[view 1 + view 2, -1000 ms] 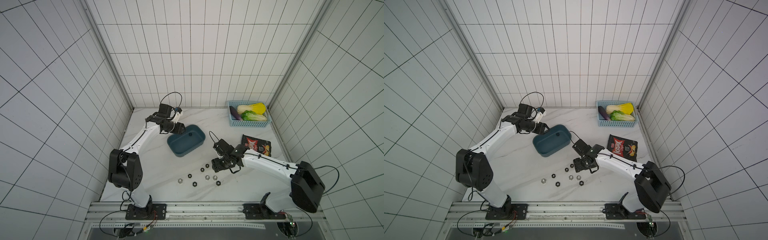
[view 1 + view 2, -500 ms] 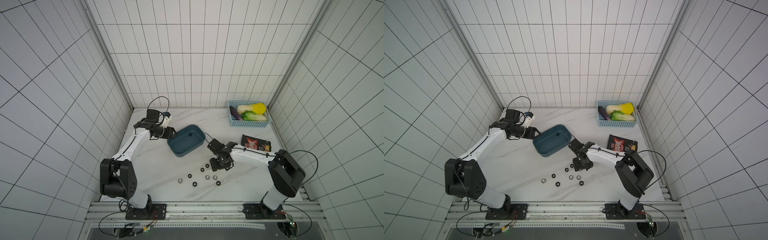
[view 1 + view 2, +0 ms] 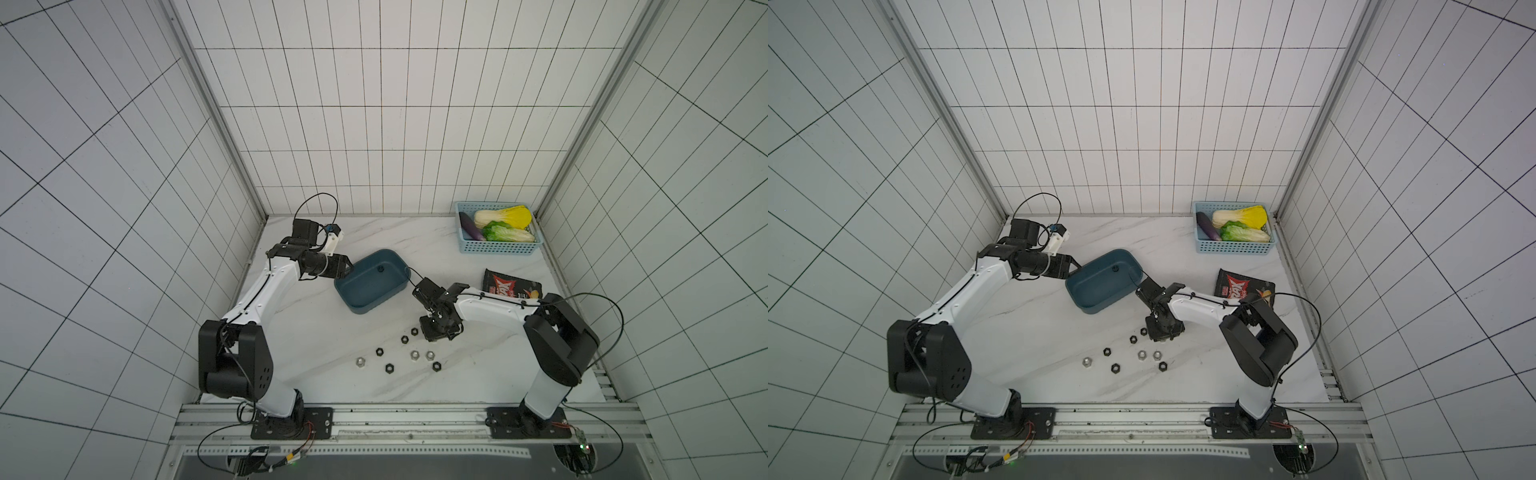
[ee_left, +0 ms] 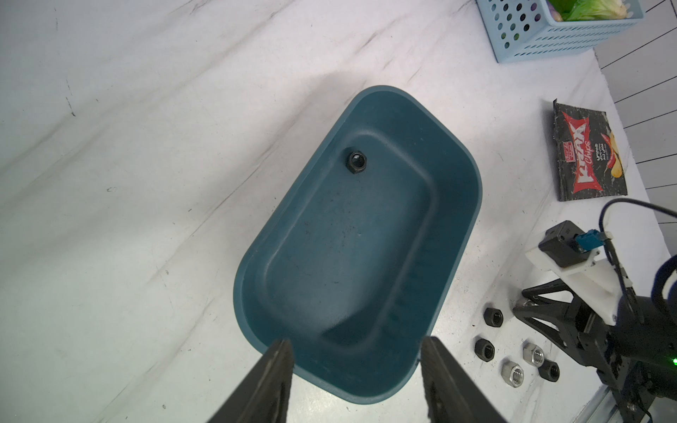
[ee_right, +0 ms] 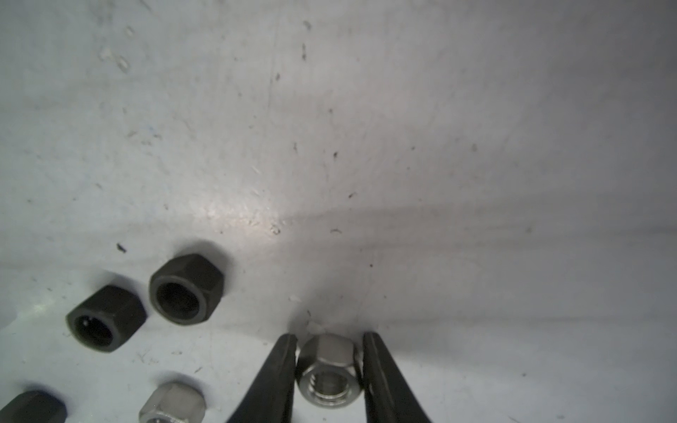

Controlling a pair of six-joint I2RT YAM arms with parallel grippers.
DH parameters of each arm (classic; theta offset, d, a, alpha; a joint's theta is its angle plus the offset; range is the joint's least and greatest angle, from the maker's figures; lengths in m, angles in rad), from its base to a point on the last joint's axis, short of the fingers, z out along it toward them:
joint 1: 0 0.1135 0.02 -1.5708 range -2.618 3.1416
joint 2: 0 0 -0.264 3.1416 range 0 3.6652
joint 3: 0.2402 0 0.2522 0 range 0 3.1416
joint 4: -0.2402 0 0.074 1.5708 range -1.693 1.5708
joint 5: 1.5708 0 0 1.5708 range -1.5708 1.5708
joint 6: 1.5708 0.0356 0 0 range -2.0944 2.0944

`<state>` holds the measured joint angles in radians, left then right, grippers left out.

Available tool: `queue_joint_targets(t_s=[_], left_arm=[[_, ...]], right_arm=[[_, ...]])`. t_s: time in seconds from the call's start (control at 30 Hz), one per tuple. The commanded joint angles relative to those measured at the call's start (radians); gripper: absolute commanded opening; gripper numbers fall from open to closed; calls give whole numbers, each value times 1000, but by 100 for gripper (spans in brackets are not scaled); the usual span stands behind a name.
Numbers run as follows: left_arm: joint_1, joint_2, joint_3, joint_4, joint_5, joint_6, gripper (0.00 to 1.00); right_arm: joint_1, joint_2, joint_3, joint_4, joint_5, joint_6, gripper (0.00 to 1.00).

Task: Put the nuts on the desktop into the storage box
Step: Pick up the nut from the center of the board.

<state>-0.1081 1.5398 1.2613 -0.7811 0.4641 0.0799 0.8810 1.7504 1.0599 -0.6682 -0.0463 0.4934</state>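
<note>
Right arm point(image 3: 490, 308): base on the near rail at right, black shoulder block lifted above it. The white link runs left and a bit far, low over the tabletop point(image 3: 311, 332). The wrist is bent so the right fingers point(image 5: 278, 377) point straight down. They're pinching a silver nut point(image 5: 329, 373) btwn them, one finger against each side. The nut sits on the tabletop w/ its threaded hole facing the wrist cam. In both top views that nut is hidden under the wrist.

Left arm point(image 3: 266, 291): base on the near rail at left, black shoulder block above it. The white link slants up and far-right to the elbow, then the forearm lies roughly level, aimed right at the box point(image 3: 365, 297). Left fingers point(image 4: 271, 377) are spread wide, tips well above the rim of the box's left end.

The box sits mid-tabletop, open side up, w/ one black nut point(image 4: 356, 162) on its floor by the far wall. The rest of the nuts point(image 3: 405, 339) lie loose on the tabletop on the near side of the box, just left of and nearer than the right fingers. Eight show in a top view, black and silver mixed. In the right wrist view two black ones lie close beside the pinched nut.
</note>
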Motion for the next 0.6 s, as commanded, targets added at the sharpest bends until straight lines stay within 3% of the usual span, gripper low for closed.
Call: queue_joint_targets(t_s=[0.0,0.1,0.23,0.57], left_arm=[[5,-18,3,22,8,19,60],[5,-14,9,20,13,18,60],[5,-14,9,19,16,21,60],[5,-12,0,19,19,24,61]], right_arm=[[-3,16,36,-35,5,21,31],[-4,16,35,-45,6,28,29],[-4,15,40,-59,8,40,41],[2,22,40,-88,0,43,38]])
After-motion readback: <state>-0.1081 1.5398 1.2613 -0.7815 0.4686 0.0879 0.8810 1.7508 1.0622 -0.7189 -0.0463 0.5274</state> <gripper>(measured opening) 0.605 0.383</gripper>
